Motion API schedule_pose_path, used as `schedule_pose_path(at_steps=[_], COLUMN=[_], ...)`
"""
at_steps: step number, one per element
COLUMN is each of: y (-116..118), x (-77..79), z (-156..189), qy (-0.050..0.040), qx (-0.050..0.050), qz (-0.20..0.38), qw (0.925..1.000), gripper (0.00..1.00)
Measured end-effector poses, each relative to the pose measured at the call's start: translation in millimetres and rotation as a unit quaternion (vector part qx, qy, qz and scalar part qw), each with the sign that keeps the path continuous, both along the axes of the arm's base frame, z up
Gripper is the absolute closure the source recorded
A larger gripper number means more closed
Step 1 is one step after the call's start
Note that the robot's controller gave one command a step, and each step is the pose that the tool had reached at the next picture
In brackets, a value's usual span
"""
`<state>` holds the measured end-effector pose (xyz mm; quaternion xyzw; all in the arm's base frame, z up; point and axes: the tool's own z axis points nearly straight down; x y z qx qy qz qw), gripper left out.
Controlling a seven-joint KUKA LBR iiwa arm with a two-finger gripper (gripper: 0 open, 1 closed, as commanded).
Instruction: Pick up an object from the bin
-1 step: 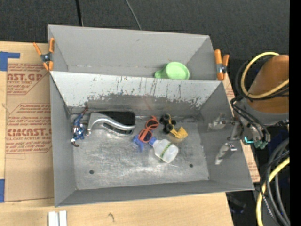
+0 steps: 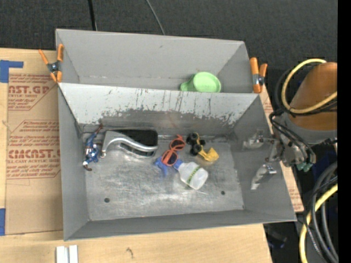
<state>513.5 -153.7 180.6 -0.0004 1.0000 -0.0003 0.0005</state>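
Observation:
My gripper [image 2: 258, 159] hangs over the bin's right sloping wall, its two metal fingers spread apart with nothing between them, so it stands open. Nearest to it, left of it on the bin floor, lies a small black and yellow piece [image 2: 202, 149]. A white plastic bottle with a green band [image 2: 192, 176] lies a little lower, near the floor's middle. An orange and blue tool [image 2: 169, 156] rests just left of the bottle.
A black and silver handled tool [image 2: 132, 142] lies at the floor's back left, with a small blue and silver item [image 2: 90, 153] against the left wall. A light green round object [image 2: 204, 83] sits in the rear compartment behind the divider.

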Motion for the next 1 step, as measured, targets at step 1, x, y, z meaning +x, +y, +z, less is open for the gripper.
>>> schedule_pose_path(at_steps=[1], y=[42.2], x=[33.3], z=[-63.0], qy=[-0.0034], qx=[0.0], qz=[-0.027], qw=[0.9996], gripper=[0.0])
